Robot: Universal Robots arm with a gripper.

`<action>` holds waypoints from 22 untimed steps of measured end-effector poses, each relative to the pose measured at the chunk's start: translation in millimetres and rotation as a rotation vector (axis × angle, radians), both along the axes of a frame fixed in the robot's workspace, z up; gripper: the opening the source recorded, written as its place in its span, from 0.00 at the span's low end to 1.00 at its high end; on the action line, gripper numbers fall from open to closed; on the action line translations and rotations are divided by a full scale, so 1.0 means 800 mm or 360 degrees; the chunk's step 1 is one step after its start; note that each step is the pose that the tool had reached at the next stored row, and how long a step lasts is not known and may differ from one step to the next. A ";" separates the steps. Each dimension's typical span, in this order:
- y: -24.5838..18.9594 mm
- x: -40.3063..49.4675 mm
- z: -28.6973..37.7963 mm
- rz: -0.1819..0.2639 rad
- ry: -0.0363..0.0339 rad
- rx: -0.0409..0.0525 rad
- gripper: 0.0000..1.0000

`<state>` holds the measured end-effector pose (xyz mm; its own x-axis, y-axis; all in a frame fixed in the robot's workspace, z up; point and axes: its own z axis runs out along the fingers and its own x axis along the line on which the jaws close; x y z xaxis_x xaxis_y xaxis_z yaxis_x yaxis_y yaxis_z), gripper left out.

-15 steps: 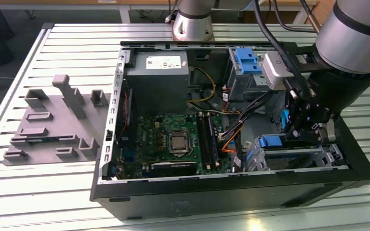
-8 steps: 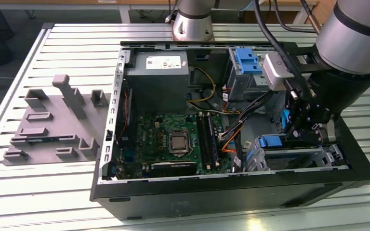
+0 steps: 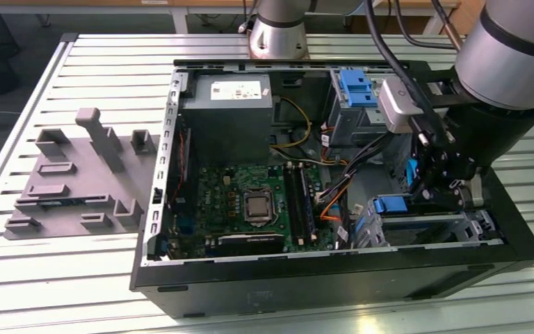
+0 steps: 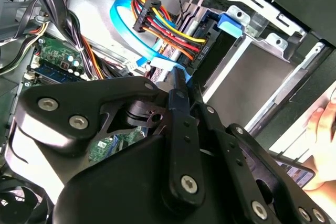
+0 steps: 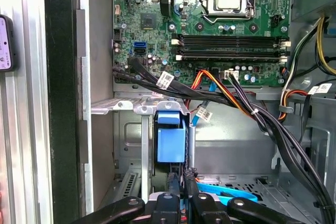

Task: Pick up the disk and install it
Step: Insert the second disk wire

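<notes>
- Cable (image 3: 411,175), thin and blue, pinched in the narrowly closed hand (image 5: 181,181).
- Hand hangs inside the open computer case (image 3: 341,278), above its drive bay (image 3: 434,226).
- Grey fixture block (image 3: 77,177) lies on the bench (image 3: 26,278).

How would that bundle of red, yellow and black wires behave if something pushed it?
Probably floppy: the wires bend in loose curves. They would likely swing aside yet stay tethered, since they end in a black connector. They might snag, lying among other cables.
</notes>
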<state>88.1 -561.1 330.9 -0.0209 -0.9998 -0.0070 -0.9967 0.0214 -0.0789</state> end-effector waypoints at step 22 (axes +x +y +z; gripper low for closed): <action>-0.0005 0.000 0.0113 0.0000 0.0000 0.0001 0.24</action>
